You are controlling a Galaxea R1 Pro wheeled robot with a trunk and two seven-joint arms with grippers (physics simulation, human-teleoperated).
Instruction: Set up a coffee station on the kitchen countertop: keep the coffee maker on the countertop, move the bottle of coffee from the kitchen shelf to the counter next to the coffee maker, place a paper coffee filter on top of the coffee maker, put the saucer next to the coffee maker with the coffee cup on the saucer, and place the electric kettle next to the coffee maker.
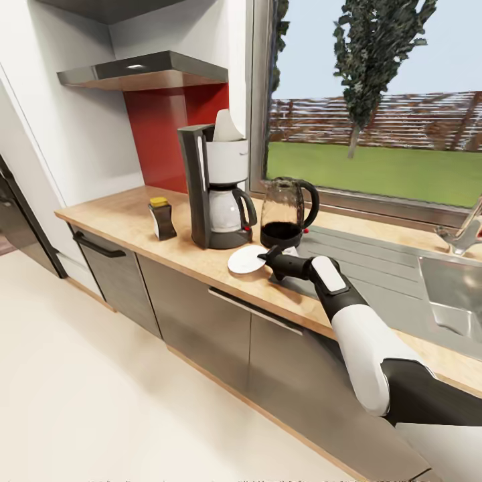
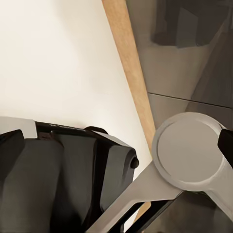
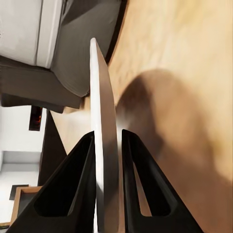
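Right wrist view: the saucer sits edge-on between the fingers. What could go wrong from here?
1. The right gripper pinches the small white round saucer by its thin rim only, so it may slip or tip when set down.
2. The saucer hangs close to the tall dark grey coffee maker and the clear glass electric kettle; a swing could knock either.
3. Released tilted, it may land askew on the light wood-grain countertop.

On the light wood countertop [image 1: 127, 224] stands the tall dark grey coffee maker [image 1: 217, 187], a white paper coffee filter [image 1: 227, 126] upright on its top. The yellow-capped bottle of coffee [image 1: 161, 218] stands at its 9 o'clock, the glass electric kettle [image 1: 286, 213] at 3 o'clock. The white saucer [image 1: 246, 260], at 5 o'clock, is held nearly flat.
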